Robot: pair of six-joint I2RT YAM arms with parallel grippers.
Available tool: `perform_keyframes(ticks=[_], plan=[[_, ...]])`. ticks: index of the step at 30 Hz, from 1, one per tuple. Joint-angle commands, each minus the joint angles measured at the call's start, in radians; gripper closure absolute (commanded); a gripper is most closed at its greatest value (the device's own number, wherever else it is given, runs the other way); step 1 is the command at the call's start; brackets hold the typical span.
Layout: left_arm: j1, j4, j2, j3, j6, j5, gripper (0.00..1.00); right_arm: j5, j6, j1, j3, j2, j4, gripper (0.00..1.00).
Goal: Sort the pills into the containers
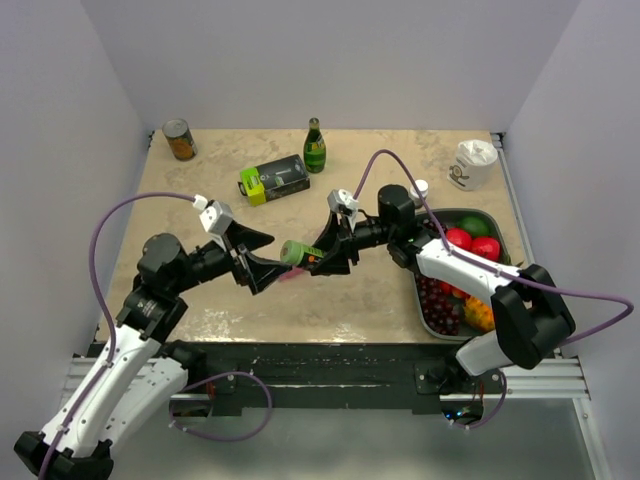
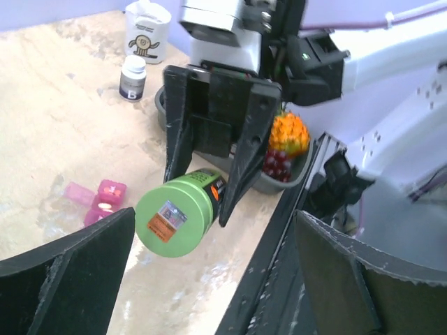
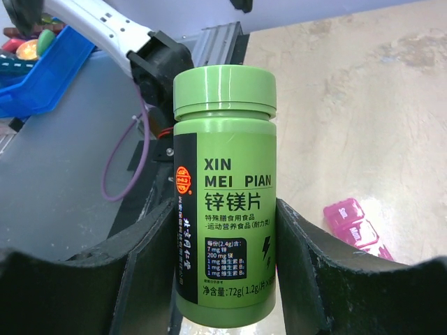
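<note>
Handling first: your right gripper (image 2: 198,198) is clamped across the body of the one green plastic pill bottle with a lime screw cap (image 3: 223,174). It holds the bottle level above the counter (image 1: 200,190), while your left gripper (image 1: 266,261) stands spread wide just off the cap end, holding nothing. Expect the bottle to be stiff, light and slick on its glossy label, so take the cap by its rim. On the counter just below lies the one translucent pink pill-organiser strip (image 2: 105,199), likely light enough to skid. Only a few compartments show, so you cannot count them. To the right sits one grey fruit tray (image 1: 478,212). Farther back are one small white bottle (image 2: 133,77), one black-and-lime box (image 1: 274,181), one green glass bottle (image 1: 315,147), one tin can (image 1: 180,140) and one white printed cup (image 1: 472,163).
</note>
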Motion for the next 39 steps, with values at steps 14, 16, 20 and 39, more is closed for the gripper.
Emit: perform_keyframes(ticks=[14, 16, 20, 39], plan=[[-0.003, -0.084, 0.226, 0.095, -0.365, -0.112, 0.11, 0.045, -0.122, -0.002, 0.059, -0.012, -0.077, 1.0], [-0.003, -0.071, 0.232, 0.08, -0.36, -0.077, 0.18, 0.045, -0.123, 0.0, 0.059, -0.011, -0.077, 1.0], [-0.003, -0.062, 0.246, 0.057, -0.34, -0.034, 0.24, 0.046, -0.123, -0.002, 0.06, -0.009, -0.08, 1.0], [-0.003, -0.246, 0.26, 0.028, 0.867, 0.31, 0.64, 0.014, -0.109, 0.009, 0.054, -0.008, -0.059, 1.0]])
